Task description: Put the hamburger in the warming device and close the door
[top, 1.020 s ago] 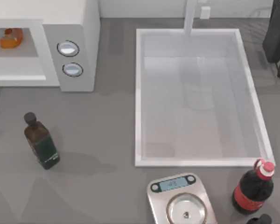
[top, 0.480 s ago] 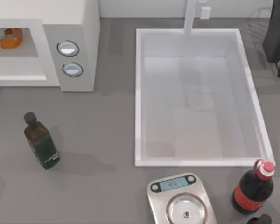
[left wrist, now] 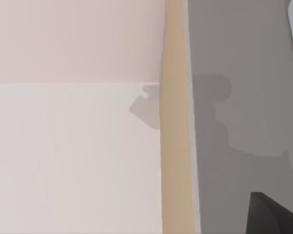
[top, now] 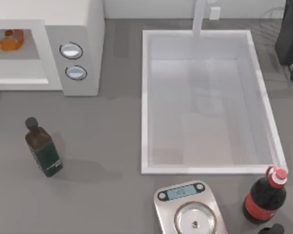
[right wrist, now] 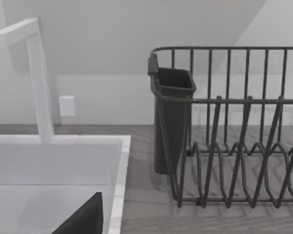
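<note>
Orange glassy bottle sits inside warming device (top: 73, 29) at bench's far left, cavity open, no hamburger seen in it, so placing does not look done and door closing remains. Dark green bottle (top: 43, 148) stands in front, clear of cavity. Sink (top: 145, 107) mid-bench, scale (top: 188, 210) near front, cola bottle (top: 264, 195) right. Tool state: cannot tell for either arm.

I see a grey countertop (top: 112, 136) with a white sink basin (top: 145, 107) set into it right of centre and a white faucet (right wrist: 39, 78) at its back edge. Plain pale wall (right wrist: 112, 44) behind, small white wall plate (right wrist: 67, 106) beside the faucet. Dark wire dish rack (right wrist: 234, 146) with a dark cutlery cup (right wrist: 173, 117) at the far right. Light is even, shadows soft.
</note>
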`<move>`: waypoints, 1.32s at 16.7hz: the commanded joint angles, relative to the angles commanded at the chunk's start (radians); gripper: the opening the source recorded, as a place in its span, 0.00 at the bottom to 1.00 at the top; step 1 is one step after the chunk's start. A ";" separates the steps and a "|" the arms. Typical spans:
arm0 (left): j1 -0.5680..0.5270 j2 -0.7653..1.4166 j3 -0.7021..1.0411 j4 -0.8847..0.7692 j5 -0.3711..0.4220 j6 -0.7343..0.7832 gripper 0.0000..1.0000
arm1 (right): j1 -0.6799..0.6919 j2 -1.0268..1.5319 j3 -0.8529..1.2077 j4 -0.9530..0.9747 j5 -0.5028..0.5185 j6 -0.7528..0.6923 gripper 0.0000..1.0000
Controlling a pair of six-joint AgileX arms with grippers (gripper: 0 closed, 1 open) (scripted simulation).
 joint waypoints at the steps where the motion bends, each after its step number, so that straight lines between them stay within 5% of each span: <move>1: -0.005 -0.003 -0.003 0.002 -0.002 0.000 0.00 | 0.000 0.000 0.000 0.000 0.000 0.000 1.00; 13: 0.003 0.114 -0.255 0.369 0.002 0.005 0.00 | 0.000 0.000 0.000 0.000 0.000 0.000 1.00; 22: -0.037 0.051 -0.338 0.416 -0.012 -0.033 0.00 | 0.000 0.000 0.000 0.000 0.000 0.000 1.00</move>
